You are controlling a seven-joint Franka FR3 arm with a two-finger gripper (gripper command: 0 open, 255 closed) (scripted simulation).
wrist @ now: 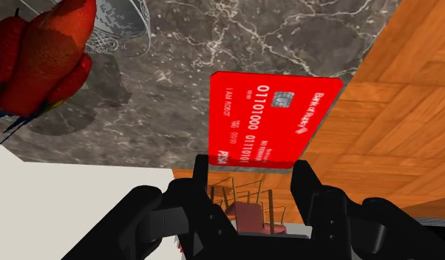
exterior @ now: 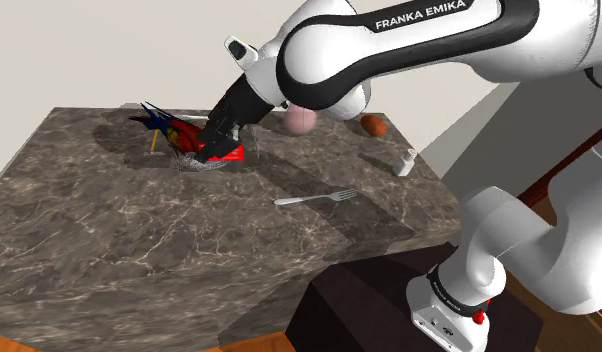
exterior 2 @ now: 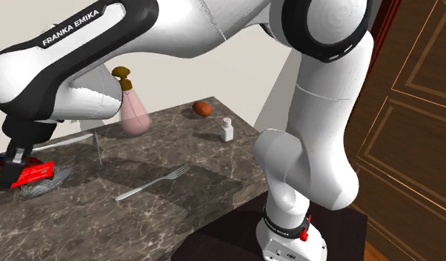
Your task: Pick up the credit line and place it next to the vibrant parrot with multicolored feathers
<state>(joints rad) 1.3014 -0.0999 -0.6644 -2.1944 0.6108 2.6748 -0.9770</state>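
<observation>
End effector (exterior: pixel 217 143) is grasping the red card (wrist: pixel 269 118). In the wrist view both fingers (wrist: pixel 201 173) pinch the card's near edge, and its printed face is toward the camera (number rows and a chip patch show).

The card is off the bench (exterior: pixel 139 260), tilted, and hangs over a wire dish (exterior: pixel 201 165). Cannot tell whether card and dish touch.

The parrot (exterior: pixel 172 130) has a red body with blue and yellow on it. It sits just beside the dish, at 10 o'clock from the card in the shoulder view, near it.

Shoulder view, bearings from the card:
- The fork (exterior: pixel 314 198) lies flat at 4 o'clock, well apart.
- The white shaker (exterior: pixel 404 162) stands upright at 3 o'clock, near the bench edge.
- A brown ball (exterior: pixel 373 124) is at 2 o'clock, by the far edge.
- A pink bottle (exterior 2: pixel 134 113) is between card and ball, partly behind the arm.

Bench top is dark veined stone. The stand (exterior: pixel 389 300) is at 5 o'clock of the bench.
</observation>
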